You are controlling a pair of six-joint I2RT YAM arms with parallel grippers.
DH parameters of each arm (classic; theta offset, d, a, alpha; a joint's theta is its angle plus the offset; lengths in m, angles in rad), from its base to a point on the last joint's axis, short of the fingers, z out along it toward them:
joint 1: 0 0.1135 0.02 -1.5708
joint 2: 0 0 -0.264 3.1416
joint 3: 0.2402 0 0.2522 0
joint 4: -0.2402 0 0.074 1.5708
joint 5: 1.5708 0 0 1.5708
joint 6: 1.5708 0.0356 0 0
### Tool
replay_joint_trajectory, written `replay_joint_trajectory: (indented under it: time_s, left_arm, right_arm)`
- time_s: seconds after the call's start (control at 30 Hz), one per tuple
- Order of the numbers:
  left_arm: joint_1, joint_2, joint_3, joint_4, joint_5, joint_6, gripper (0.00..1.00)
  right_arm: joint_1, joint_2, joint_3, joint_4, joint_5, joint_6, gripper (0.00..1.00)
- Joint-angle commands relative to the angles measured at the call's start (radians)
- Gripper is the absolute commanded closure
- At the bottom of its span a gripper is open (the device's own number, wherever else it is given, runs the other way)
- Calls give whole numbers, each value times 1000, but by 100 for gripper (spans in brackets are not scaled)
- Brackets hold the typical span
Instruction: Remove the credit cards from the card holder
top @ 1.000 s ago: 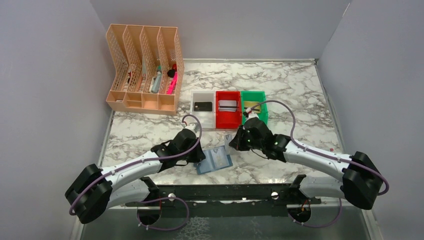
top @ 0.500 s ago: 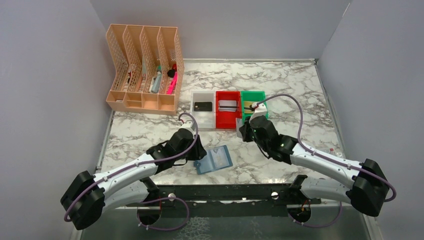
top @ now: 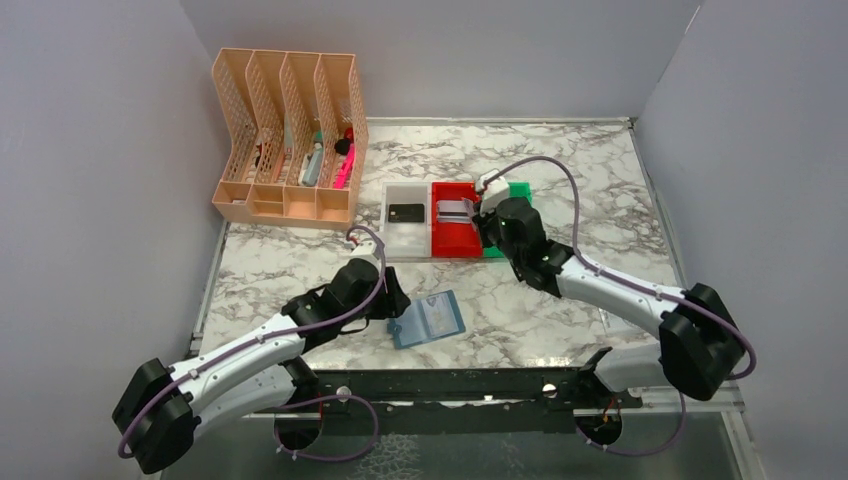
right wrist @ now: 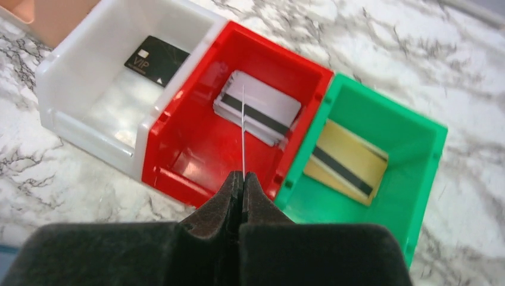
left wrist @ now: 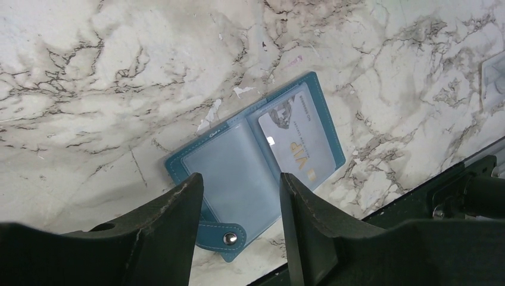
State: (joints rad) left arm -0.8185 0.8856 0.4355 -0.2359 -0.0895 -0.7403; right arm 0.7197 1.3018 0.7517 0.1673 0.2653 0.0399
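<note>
Marble table (top: 600, 170), veined grey, sits between plain grey walls (top: 90, 150). From above you see a peach rack (top: 285, 140) at the far left, then a white bin (top: 405, 240), a red bin (top: 455, 245) and a green bin (top: 520, 190) in a row. The wallet (top: 430, 320) lies open near the front edge, just beside your left gripper (top: 397, 303). Your right gripper (top: 482, 215) hangs over the red bin.

At your left wrist, the fingers (left wrist: 172, 220) stand apart above the wallet, gripping nothing. A silver VIP card (left wrist: 298, 149) sits in its right pocket.

At your right wrist, the jaws pinch a thin card (right wrist: 243, 131), edge-on, above the red bin's grey cards (right wrist: 256, 110). A black card (right wrist: 156, 59) lies in the white bin and a gold card (right wrist: 345, 161) in the green bin.
</note>
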Motion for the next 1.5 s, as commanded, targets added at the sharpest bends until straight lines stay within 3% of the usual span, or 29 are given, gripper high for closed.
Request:
replay_joint_trajectory:
  time_s: [0.0,0.17,0.47,0.7,0.77,1.03,1.47]
  left_arm:
    - [-2,-31,2,-22,-29,-2,46]
    - [-1,-51,-2,-36,-33,-2,46]
    - [-1,-83,-1,-67,-49,2,43]
    - [0,-86,7,-81,-64,11,41]
    - [-1,-85,13,-91,-71,12,40]
    - [0,-76,25,-105,-72,32,39]
    - [-1,-55,26,-119,-75,22,38]
  right_arm:
    - [1,120,102,86,-54,-269,99]
    - [1,216,123,182,-96,-482,99]
    - [-4,375,221,145,-87,-733,99]
    - [-23,432,263,83,-187,-854,99]
    - [-50,433,239,154,-221,-867,99]
    - [-82,492,284,86,-293,-933,99]
    - [-82,614,352,102,-176,-965,99]
